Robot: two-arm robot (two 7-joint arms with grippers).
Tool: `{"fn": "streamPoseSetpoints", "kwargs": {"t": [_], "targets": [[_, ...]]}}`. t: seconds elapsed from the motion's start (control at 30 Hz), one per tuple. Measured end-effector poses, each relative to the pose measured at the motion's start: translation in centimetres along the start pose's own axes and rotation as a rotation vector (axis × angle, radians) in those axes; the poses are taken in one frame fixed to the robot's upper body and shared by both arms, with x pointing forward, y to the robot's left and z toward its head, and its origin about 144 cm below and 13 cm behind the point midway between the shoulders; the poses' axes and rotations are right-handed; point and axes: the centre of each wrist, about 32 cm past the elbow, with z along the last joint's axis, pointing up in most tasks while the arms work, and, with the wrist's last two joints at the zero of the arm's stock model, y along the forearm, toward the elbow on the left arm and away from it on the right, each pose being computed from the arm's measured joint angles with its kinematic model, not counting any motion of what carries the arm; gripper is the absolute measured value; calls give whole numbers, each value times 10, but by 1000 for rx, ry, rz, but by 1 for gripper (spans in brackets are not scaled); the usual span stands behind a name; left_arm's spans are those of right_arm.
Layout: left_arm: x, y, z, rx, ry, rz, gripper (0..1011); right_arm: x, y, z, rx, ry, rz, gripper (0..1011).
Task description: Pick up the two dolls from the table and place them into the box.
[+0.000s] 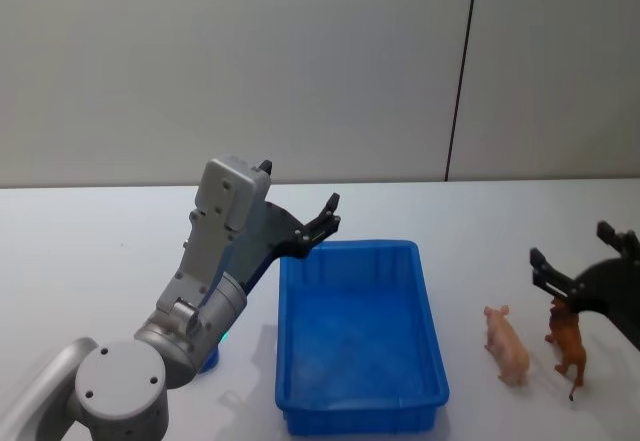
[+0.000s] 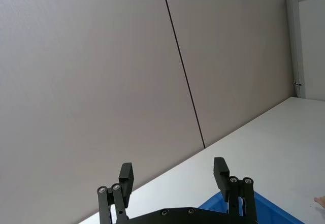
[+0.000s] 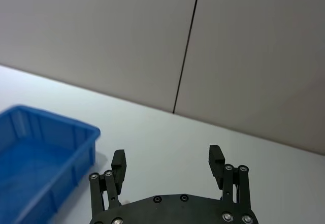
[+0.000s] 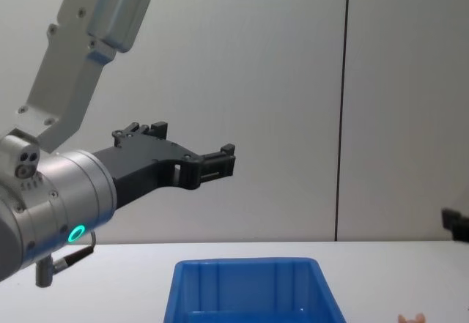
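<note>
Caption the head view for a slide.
Empty box on the table, pink doll and brown doll beside it; right gripper open near them, left gripper raised open.

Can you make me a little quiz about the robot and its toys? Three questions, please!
1. True or false: the blue box has a toy inside it.
2. Which toy is nearer the box? A) the pink pig B) the brown animal
3. Fill in the blank: the left gripper and the right gripper are both ____ (open or shut).

Key: 1 false; 2 A; 3 open.
</note>
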Motion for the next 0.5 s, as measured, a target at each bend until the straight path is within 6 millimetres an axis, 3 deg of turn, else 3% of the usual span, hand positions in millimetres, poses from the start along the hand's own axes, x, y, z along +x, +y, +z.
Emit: {"fn": "streamPoseSetpoints", "kwargs": {"t": [0.5], "targets": [[0,0,0,0,0,0,1001,27,0,-27,-210,-50,38,1001]]}}
